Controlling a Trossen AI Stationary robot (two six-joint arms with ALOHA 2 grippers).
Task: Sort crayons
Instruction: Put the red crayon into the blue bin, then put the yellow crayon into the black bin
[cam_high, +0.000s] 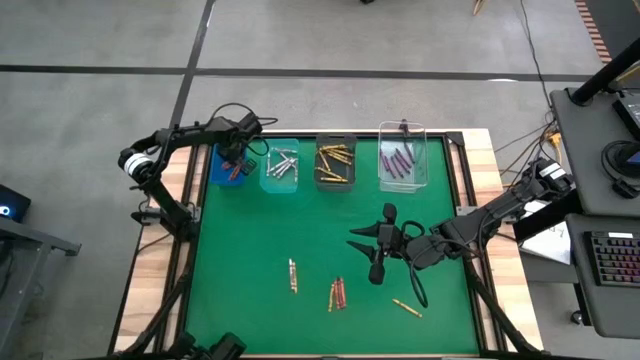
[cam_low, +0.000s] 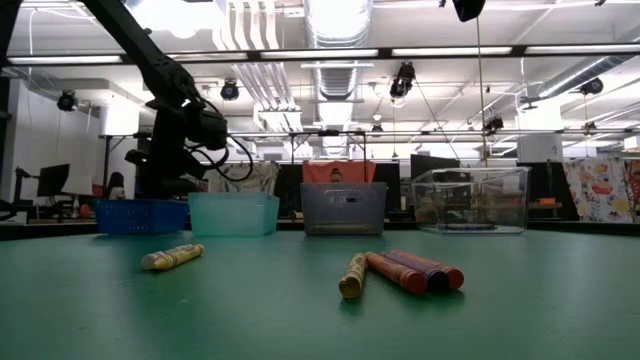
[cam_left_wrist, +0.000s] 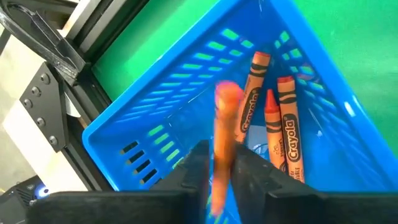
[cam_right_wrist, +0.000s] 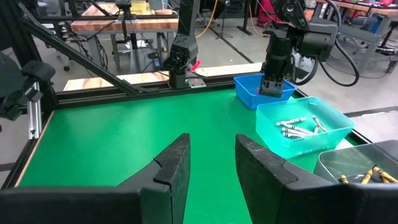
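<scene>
Red crayon (cam_left_wrist: 225, 118) sits between the left gripper (cam_left_wrist: 219, 163) fingers right over the blue bin (cam_high: 222, 172), grip looks loose, so I'd guess it's mid-drop. Sorting seems mostly done: the silver ones are in the teal bin (cam_high: 281, 172), gold in the grey bin (cam_high: 335, 165), purple in the clear bin (cam_high: 402, 165). Left on the green mat (cam_high: 260, 240): a handful of loose crayons (cam_high: 338, 293). Right gripper (cam_high: 372, 252) hovers above them, fingers spread, holding nothing. Nothing blocking really.
</scene>
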